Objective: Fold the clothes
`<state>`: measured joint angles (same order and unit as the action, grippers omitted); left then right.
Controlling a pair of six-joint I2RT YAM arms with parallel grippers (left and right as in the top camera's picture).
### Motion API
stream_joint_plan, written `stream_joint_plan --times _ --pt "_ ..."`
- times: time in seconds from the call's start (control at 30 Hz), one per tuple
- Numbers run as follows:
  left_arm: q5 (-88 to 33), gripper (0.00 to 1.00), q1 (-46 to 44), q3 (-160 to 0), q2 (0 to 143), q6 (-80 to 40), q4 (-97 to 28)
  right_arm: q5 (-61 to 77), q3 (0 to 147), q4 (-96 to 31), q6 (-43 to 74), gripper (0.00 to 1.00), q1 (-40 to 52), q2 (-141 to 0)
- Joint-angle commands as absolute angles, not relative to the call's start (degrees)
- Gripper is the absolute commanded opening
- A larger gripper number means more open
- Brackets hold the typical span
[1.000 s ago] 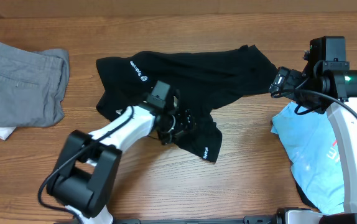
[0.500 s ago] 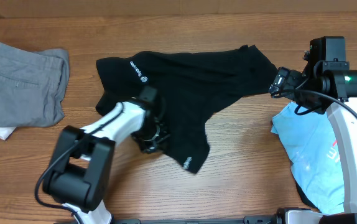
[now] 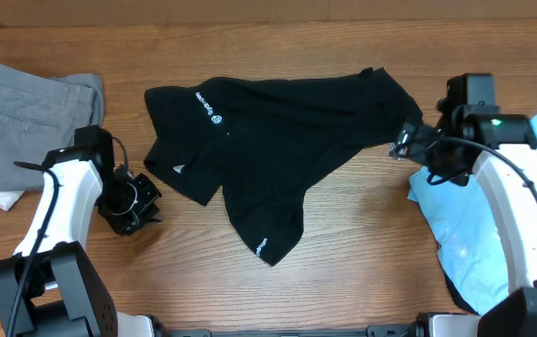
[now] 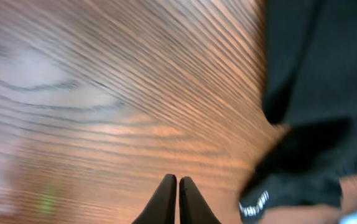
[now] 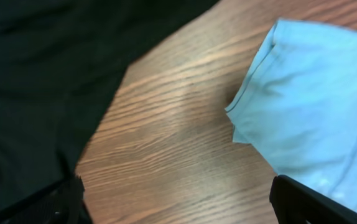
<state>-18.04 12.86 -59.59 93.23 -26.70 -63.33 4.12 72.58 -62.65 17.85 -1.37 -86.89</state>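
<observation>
Centrally, the black shirt (image 3: 278,140) lies rumpled on the counter (image 3: 362,253). Just left of it the left end effector (image 3: 136,201) hangs over bare wood, fingers together, empty. The right end effector (image 3: 405,140) gapes wide at the shirt's right edge, near the blue T-shirt (image 3: 465,215).

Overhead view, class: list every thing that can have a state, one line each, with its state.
black shirt: unfolded, spread out and crumpled.
light blue T-shirt: unfolded, bunched at the right edge.
grey trousers: folded, at the left.
left gripper: shut, empty, beside the black shirt.
right gripper: open, at the black shirt's right corner.
</observation>
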Motion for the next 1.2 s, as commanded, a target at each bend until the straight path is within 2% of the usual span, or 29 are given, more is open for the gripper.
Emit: stream_joint_plan --times 0.0,0.07,0.13,0.2,0.23,0.3,0.67,0.87,1.03,1.17 --pt "-27.4 0.09 10.61 -59.57 92.44 -19.22 -63.4 5.23 67.07 -58.81 18.11 1.0 -1.39 -87.96" --pt "-28.16 0.09 8.69 -59.55 92.44 -19.25 -62.7 5.23 64.84 -57.21 18.37 0.97 -1.39 -88.73" --pt "-28.16 0.1 5.67 -59.57 92.44 -19.29 -61.65 5.23 62.26 -55.57 19.33 0.78 -1.43 -89.8" --pt "-28.16 0.11 2.94 -59.57 92.47 -19.53 -60.66 5.23 60.36 -54.06 19.9 0.5 -1.48 -90.59" --pt "-28.12 0.11 1.63 -59.55 92.47 -19.81 -60.1 5.21 59.44 -53.19 20.27 0.33 -1.63 -90.91" --pt "-28.14 0.12 -1.23 -59.55 92.47 -21.19 -58.67 5.19 58.17 -51.92 21.15 0.18 -2.09 -91.53" --pt "-28.12 0.13 -8.47 -59.55 92.47 -24.47 -55.48 4.25 55.42 -43.88 21.04 0.18 -6.22 -99.42" --pt "-28.12 0.15 -8.75 -59.55 92.47 -24.43 -55.4 -6.94 55.44 -41.17 23.09 0.16 -9.28 -103.31" --pt "-28.14 0.17 -8.78 -59.57 92.47 -24.47 -55.2 -18.24 55.57 -41.36 34.85 0.17 -18.22 -103.31" --pt "-28.16 0.25 -8.78 -59.57 92.47 -24.47 -55.51 -13.96 55.75 -41.54 40.97 0.19 -28.67 -103.31"
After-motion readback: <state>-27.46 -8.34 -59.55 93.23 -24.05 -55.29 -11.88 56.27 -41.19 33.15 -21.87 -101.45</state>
